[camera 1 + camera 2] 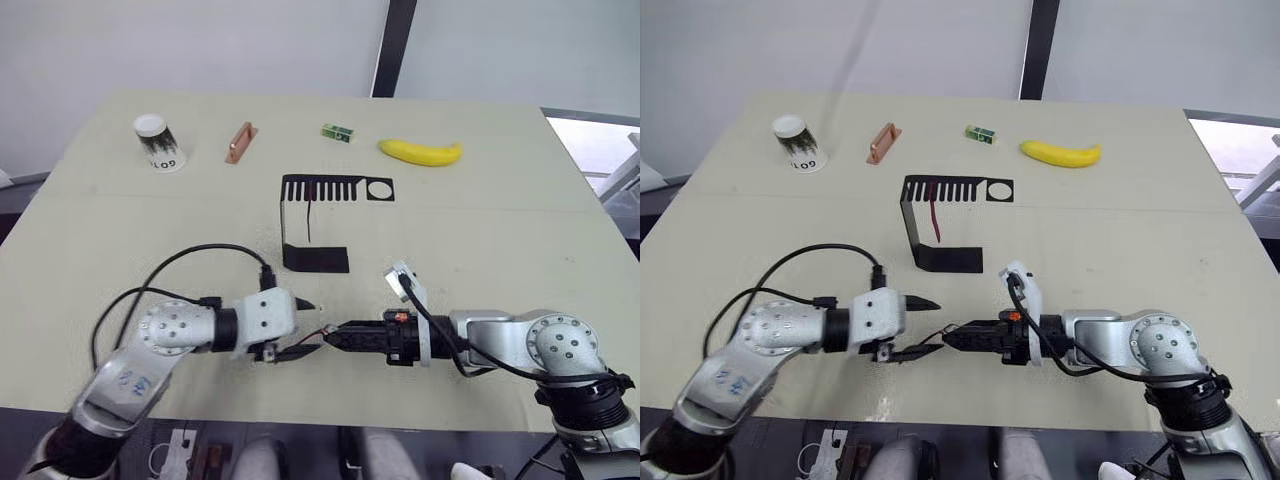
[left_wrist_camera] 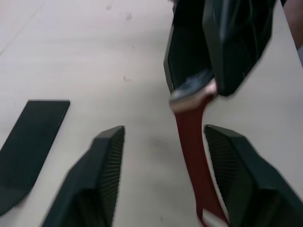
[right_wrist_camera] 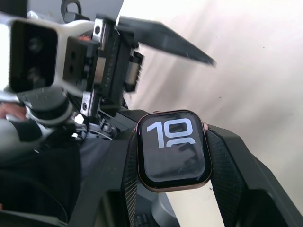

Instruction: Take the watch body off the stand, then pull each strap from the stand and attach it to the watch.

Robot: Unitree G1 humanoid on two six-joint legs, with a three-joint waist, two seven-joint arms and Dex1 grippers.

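Both grippers are met at the near edge of the bench (image 1: 520, 200), tip to tip. Watch body (image 3: 173, 149) is clamped between the right gripper's (image 1: 335, 338) jaws, screen facing the wrist camera. One strap (image 2: 196, 156) runs from the watch edge back between the left gripper's (image 1: 300, 330) jaws, which stand apart: one finger is beside the strap, the other well clear, so the strap is not seen to be pinched. Whether its end is seated in the watch slot cannot be told.

Second strap (image 1: 932, 218) hangs from the comb slots of the stand (image 1: 940, 258), further back at mid-bench, apart from both arms.

Step judged as first strap attachment. To be done well: watch kept rigid in the right jaws, strap re-gripped close to its watch end, slid straight along the slot axis, no twist. Risk: strap buckles if pushed from the free end.
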